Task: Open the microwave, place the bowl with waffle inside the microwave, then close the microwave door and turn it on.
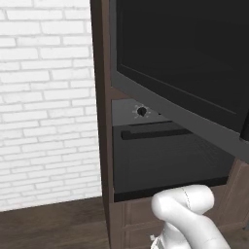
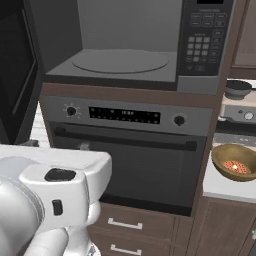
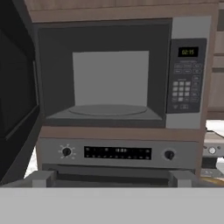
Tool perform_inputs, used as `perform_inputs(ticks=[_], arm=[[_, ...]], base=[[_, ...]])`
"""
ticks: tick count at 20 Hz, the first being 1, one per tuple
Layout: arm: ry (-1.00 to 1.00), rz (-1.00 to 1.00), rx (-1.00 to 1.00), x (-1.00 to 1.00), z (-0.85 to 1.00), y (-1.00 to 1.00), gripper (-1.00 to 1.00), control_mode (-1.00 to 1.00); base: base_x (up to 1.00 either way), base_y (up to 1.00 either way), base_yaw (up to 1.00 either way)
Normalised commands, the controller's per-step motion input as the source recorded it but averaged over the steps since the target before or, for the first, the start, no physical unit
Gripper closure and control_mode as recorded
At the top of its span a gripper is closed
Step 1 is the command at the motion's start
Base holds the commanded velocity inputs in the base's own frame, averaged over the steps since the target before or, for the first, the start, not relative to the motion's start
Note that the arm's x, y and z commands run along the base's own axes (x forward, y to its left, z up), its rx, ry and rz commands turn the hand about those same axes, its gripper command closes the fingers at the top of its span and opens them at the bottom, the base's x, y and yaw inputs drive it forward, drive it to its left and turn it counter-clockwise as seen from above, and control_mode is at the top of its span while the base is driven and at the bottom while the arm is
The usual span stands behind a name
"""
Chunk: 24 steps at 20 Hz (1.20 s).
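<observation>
Grey frame, microwave [image 3: 109, 74]: cavity open, round turntable [image 3: 107, 110] bare, set in brown wood cabinet above oven [image 2: 130, 150].
Microwave door [image 3: 15, 92]: dark glass, swung wide to the left.
Keypad panel [image 3: 186, 74]: clock digits lit, reading 02:15; button labels illegible.
Bowl [image 2: 234, 162]: brown, reddish contents, on white bench [image 2: 220, 187] right of oven.
Claw [image 3: 109, 178]: fingers spread fully, holding nothing.
</observation>
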Motion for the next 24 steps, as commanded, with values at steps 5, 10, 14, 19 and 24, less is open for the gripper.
perform_inputs(ticks=[5, 10, 14, 19, 24], arm=[[0.09, 0.00, 0.00, 0.37, 0.00, 0.00, -1.00, -1.00], [0.03, 0.00, 0.00, 0.21, 0.00, 0.00, -1.00, -1.00], [0.02, 0.00, 0.00, 0.13, 0.00, 0.00, -1.00, -1.00], [0.04, 0.00, 0.00, 0.09, 0.00, 0.00, -1.00, -1.00], [0.13, 0.00, 0.00, 0.17, 0.00, 0.00, -1.00, -1.00]], base=[[0.00, 0.00, 0.00], [0.00, 0.00, 0.00], [0.00, 0.00, 0.00], [0.00, 0.00, 0.00], [0.00, 0.00, 0.00]])
